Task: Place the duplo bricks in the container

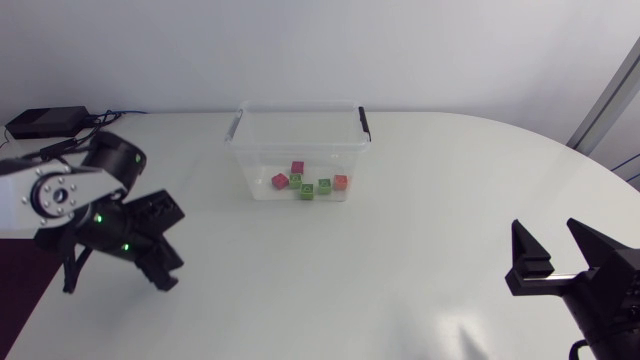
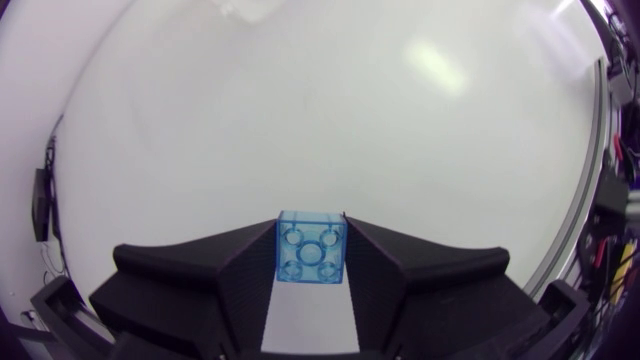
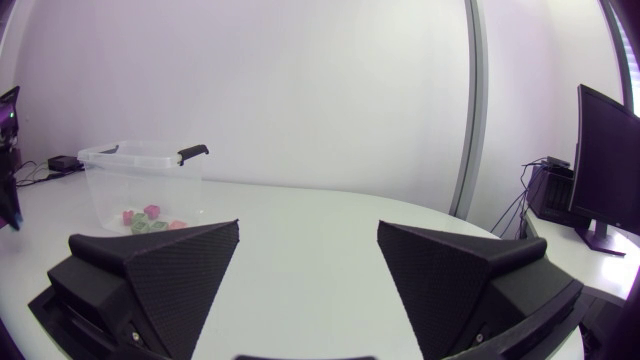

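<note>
your left gripper (image 2: 311, 226): pinching the blue brick (image 2: 311, 250) between its fingertips (both sides touching)
your right gripper (image 3: 310, 235): spread wide

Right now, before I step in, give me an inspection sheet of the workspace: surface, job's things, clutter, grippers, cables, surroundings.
Surface: white table.
Job's things: clear container with black handles holds pink, green and orange duplo bricks; one translucent blue brick is outside it, in the left gripper.
Clutter: black box at the table's far left corner.
Grippers: left gripper shut on the blue brick; right gripper open, holding nothing, near the table's right edge.
Cables: dark cables beside the black box.
Surroundings: white wall, grey pillar, and a monitor on a side desk to the right.
</note>
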Controlling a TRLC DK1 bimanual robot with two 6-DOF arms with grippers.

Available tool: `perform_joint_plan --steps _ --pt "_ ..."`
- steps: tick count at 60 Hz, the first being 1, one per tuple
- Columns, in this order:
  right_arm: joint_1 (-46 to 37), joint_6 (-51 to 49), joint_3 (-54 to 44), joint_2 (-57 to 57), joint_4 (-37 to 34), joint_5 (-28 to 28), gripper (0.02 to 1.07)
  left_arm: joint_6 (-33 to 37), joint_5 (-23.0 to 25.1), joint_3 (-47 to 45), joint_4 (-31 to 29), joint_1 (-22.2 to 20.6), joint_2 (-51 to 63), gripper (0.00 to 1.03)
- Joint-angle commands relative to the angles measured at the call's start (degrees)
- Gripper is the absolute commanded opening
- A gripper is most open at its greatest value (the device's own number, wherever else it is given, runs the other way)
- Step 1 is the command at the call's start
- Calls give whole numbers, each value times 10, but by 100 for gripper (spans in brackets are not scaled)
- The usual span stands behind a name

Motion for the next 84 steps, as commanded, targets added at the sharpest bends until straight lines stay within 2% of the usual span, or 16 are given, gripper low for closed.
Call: perform_joint_plan --steps 1,6,13,18,34,35,37,38,39,40,58,69,74,77,84 --pt "-2 -12 -12 -5 4 -3 102 -65 4 75 -2 -26 -13 24" --pt "-2 -12 -12 -5 4 -3 102 -109 15 115 15 -42 0 24" --pt "-2 -12 -12 -5 4 -3 102 -162 14 162 92 -54 31 24" --pt "-2 -12 -12 -5 4 -3 102 -192 14 220 121 -54 76 24" --pt "-2 -12 -12 -5 4 -3 102 -248 10 423 127 -65 258 26" --pt "-2 -12 -12 -5 4 -3 102 -253 5 429 127 -67 262 29" --pt "-2 -12 -12 -5 4 -3 102 -256 -8 438 127 -72 268 49" --pt "-2 -12 -12 -5 4 -3 102 -256 -18 438 127 -76 269 76" --pt "-2 -12 -12 -5 4 -3 102 -255 -25 434 127 -77 267 95" --pt "-2 -12 -12 -5 4 -3 102 -255 -27 432 127 -78 264 100" --pt "-2 -12 -12 -5 4 -3 102 -240 -91 327 147 -74 136 99" --pt "-2 -12 -12 -5 4 -2 102 -234 -124 268 150 -26 33 99" --pt "-2 -12 -12 -5 4 -3 102 -224 -155 216 182 -5 -28 99" --pt "-2 -12 -12 -5 4 -2 102 -210 -176 172 230 7 -71 99" --pt "-2 -12 -12 -5 4 -3 102 -192 -178 103 244 23 -163 99"
